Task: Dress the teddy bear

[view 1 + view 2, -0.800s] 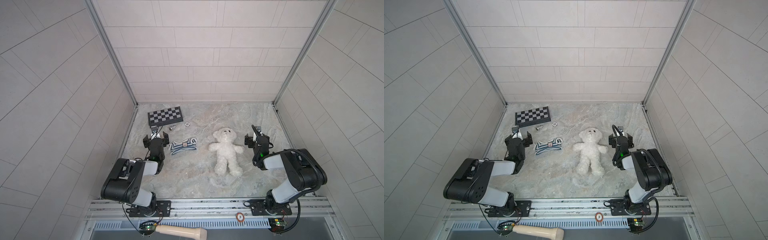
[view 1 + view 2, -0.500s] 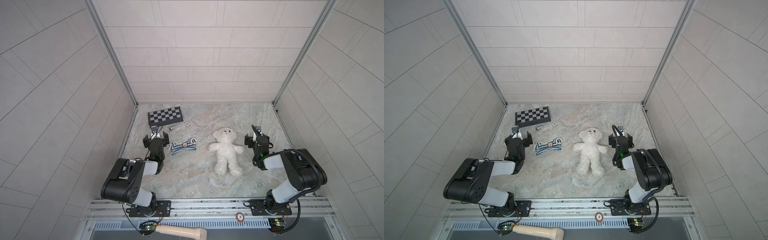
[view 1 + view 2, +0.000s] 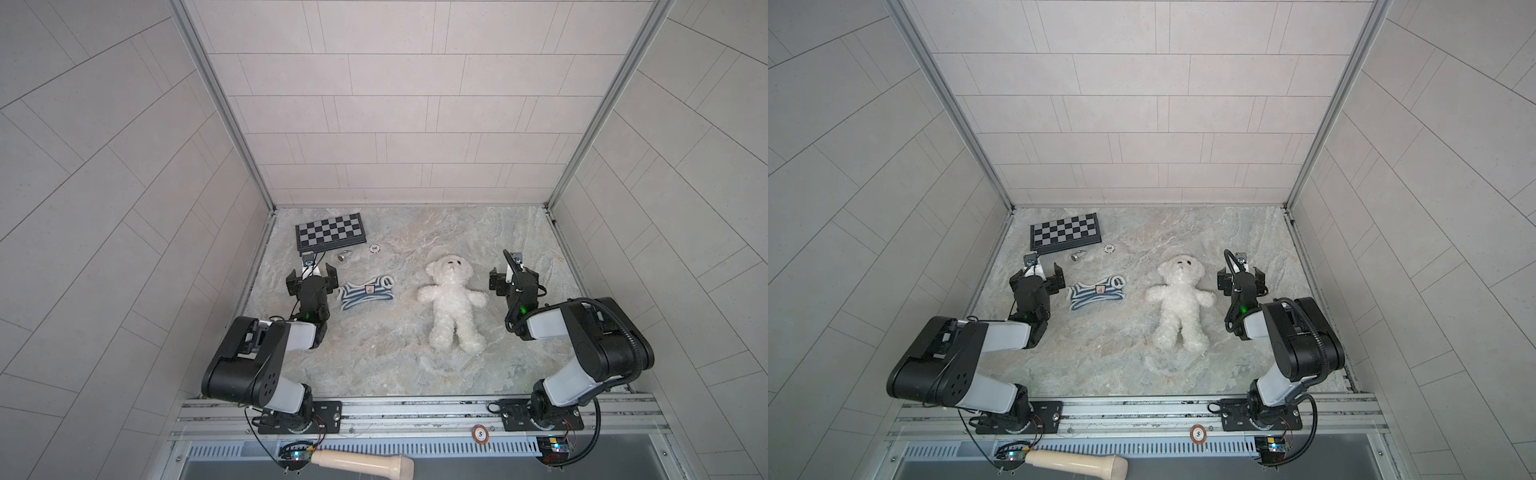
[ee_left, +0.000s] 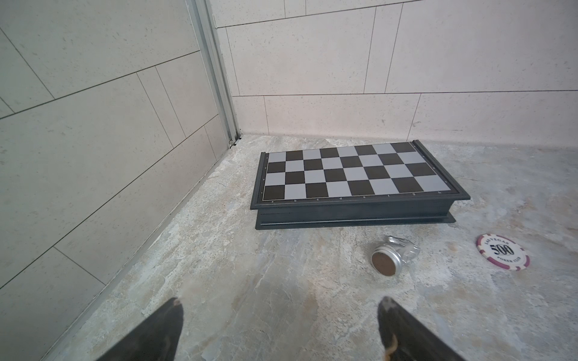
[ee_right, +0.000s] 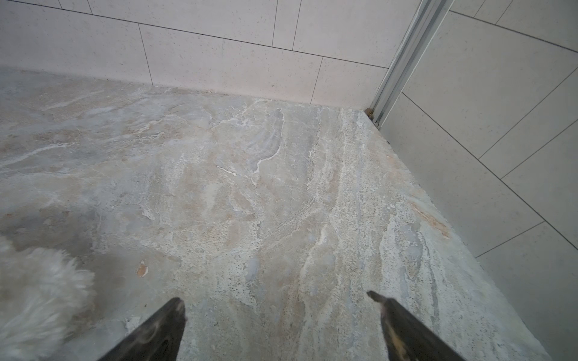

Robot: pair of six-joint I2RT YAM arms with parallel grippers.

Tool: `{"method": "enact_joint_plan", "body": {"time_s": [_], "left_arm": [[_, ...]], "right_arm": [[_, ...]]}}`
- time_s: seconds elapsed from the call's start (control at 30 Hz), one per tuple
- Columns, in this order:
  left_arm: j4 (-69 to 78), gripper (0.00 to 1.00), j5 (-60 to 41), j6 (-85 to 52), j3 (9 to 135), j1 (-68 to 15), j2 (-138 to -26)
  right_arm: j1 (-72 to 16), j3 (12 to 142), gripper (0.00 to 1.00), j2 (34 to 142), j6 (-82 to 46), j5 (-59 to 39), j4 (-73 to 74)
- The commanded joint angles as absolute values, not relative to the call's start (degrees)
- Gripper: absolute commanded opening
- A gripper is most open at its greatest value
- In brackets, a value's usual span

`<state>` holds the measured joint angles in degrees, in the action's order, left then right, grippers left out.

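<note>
White teddy bear (image 3: 453, 299) lies face-up right of centre on the stone table (image 3: 374, 357), bare tabletop around it, right gripper (image 3: 514, 279) just beside its paw, fingers spread and empty, striped shirt (image 3: 365, 291) apart from the bear, left gripper (image 3: 311, 277) beside the shirt, spread and empty, poker chip (image 4: 503, 251) reads "LAS VEGAS 500 POKER CLUB", chessboard (image 4: 353, 175) behind it.

Poker chip (image 4: 503, 252): "LAS VEGAS 500 POKER CLUB"
</note>
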<state>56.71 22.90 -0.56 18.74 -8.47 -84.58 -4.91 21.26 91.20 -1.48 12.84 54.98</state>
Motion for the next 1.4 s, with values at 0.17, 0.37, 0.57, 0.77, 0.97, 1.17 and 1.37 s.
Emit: {"method": "enact_joint_plan", "body": {"time_s": [0.17, 0.37, 0.57, 0.77, 0.97, 1.17, 1.37], "left_arm": [[57.3, 1.0, 22.7, -0.8, 19.4, -8.1, -84.3], [57.2, 1.0, 22.6, -0.9, 19.4, -8.0, -84.4], [57.0, 1.0, 22.6, -0.9, 19.5, -8.1, -84.5], [57.1, 1.0, 22.6, -0.9, 19.5, -8.1, -84.5], [57.6, 1.0, 22.5, -0.9, 19.1, -8.1, -83.6], [52.5, 1.0, 22.1, -0.8, 19.5, -8.1, -78.9], [40.1, 1.0, 18.7, -4.0, 19.8, -8.1, -65.3]], "right_arm": [[-4.7, 21.7, 0.99, 91.1, -0.9, 12.8, 54.9], [-4.7, 21.6, 0.99, 91.1, -0.9, 12.8, 54.8], [-4.7, 21.7, 0.99, 91.1, -0.5, 13.1, 54.8], [-4.8, 21.6, 0.99, 91.1, -0.5, 13.2, 54.9], [-4.9, 18.9, 0.99, 90.5, -1.3, 16.0, 59.5], [-7.7, 16.7, 0.99, 81.0, 0.4, 22.1, 56.6], [-13.5, 28.2, 0.99, 68.8, -3.3, 29.1, 28.4]]}}
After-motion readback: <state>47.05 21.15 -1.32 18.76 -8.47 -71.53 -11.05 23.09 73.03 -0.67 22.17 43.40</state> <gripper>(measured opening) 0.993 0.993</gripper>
